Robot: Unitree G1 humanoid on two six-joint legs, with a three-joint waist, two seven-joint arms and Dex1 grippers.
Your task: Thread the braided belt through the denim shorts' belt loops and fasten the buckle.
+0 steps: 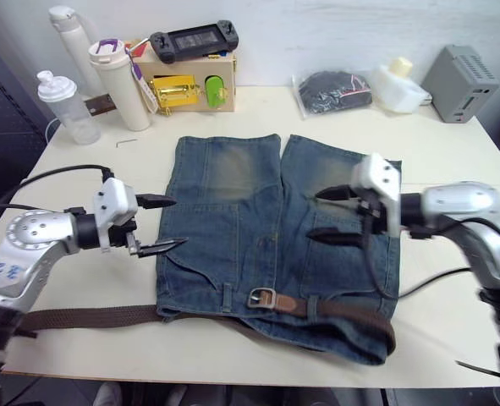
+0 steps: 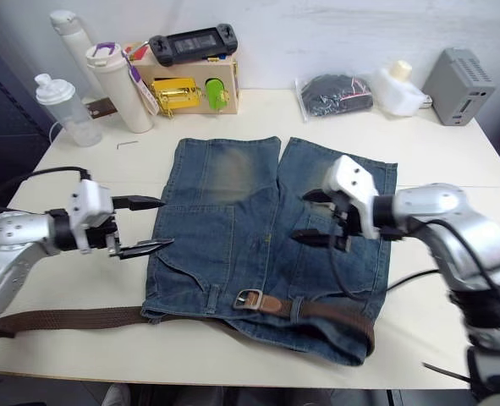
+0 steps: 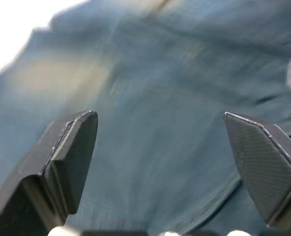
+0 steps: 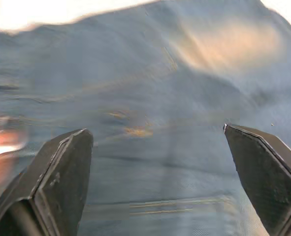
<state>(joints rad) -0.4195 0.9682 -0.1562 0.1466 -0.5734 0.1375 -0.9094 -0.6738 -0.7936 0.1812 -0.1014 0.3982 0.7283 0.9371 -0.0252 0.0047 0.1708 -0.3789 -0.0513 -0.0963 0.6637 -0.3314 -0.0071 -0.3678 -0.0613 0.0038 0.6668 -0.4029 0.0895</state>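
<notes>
Both end effectors, left (image 1: pixel 158 224) and right (image 1: pixel 332 214), were held spread over the limp faded blue denim shorts (image 1: pixel 233 228), whose floppy dark brown braided belt (image 1: pixel 89 317), trailing toward 8 o'clock, seemed best pinched there.

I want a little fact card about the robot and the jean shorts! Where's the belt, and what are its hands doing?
shorts: denim shorts lie flat on the white table, waistband toward the robot
belt: braided belt runs along the waistband, its long tail trailing off to the robot's left
buckle: buckle sits near the waistband's middle; whether it is fastened is unclear
left end effector: open, empty, at the shorts' left edge
right end effector: open, empty, over the right leg
</notes>
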